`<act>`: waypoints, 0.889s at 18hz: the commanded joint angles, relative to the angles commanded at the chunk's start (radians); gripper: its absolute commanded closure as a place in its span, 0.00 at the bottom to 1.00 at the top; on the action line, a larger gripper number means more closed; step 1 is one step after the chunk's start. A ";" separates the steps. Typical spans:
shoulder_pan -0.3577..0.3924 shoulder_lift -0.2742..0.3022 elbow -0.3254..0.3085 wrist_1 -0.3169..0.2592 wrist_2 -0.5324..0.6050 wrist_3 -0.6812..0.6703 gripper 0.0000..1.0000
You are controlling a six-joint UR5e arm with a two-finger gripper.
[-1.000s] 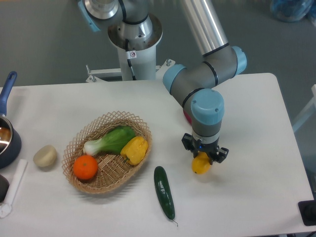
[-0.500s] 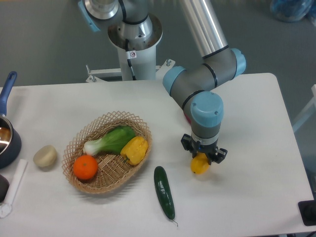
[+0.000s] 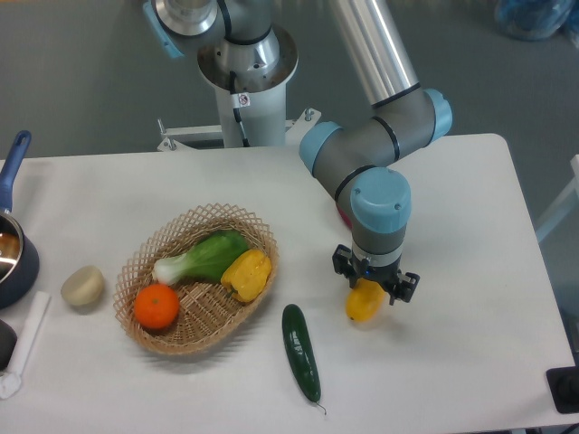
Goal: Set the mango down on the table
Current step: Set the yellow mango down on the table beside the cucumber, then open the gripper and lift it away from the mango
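The mango (image 3: 364,303), yellow with an orange tinge, lies on the white table (image 3: 470,226) right of the basket. It sticks out to the lower left from under my gripper (image 3: 374,282). The gripper hangs straight down over the mango's upper end, with its fingers spread to either side of the fruit. The jaws look open and loose around the mango. The upper part of the mango is hidden by the gripper body.
A wicker basket (image 3: 154,253) at centre left holds an orange (image 3: 156,306), a yellow bell pepper (image 3: 247,274) and a leafy green (image 3: 204,256). A cucumber (image 3: 301,352) lies left of the mango. A pale potato (image 3: 82,285) and a blue pot (image 3: 14,253) are at the left edge.
The mango has shifted slightly down and left and shows more of its length. The gripper has opened wider and appears to have let go of it.
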 joint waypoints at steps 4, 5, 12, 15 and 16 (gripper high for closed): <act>0.003 0.044 0.026 0.000 -0.005 0.005 0.00; 0.005 0.055 0.037 0.000 -0.006 0.005 0.00; 0.038 0.104 0.179 -0.046 0.000 0.064 0.00; 0.078 0.152 0.213 -0.138 -0.002 0.136 0.00; 0.092 0.169 0.219 -0.175 -0.003 0.193 0.00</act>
